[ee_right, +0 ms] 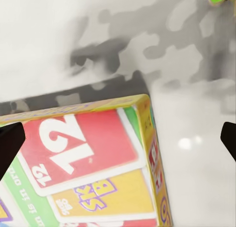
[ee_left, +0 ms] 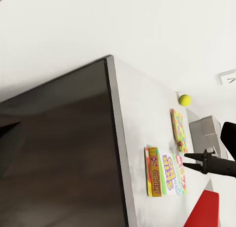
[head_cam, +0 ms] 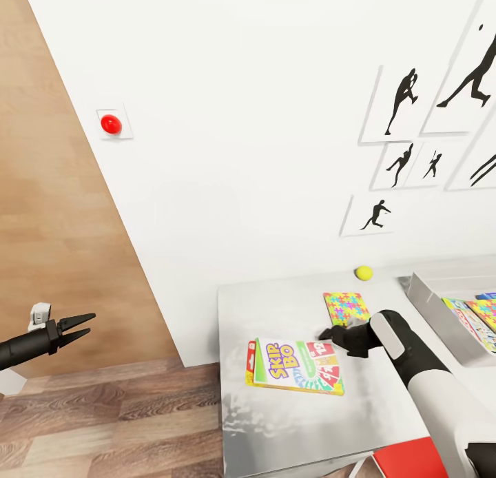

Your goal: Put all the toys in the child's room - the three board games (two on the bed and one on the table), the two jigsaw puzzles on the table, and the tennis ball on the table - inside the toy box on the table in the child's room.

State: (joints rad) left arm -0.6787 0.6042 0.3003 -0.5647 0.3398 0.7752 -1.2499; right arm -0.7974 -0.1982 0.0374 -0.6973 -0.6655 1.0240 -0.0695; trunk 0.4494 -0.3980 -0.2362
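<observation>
Pickup of Skip-Bo board game [head_cam: 297, 367] in hand: right gripper [head_cam: 326, 335], jaws spread, must descend and straddle its corner

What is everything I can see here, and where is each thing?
Table: one, grey-white, against the wall.
Skip-Bo game box: one, green, red and yellow, flat on the table near its front edge.
Jigsaw puzzle box: one, multicoloured, flat on the table behind the game.
Tennis ball: one, yellow, on the table by the wall.
Toy box: one, grey, at the table's right, with colourful boxes already inside.
Red button: one, on the wall.
Athlete pictures: several, black silhouettes, on the wall.
Right gripper: black, open, over the game box's far edge.
Left gripper: black, open, off the table over the floor.
</observation>
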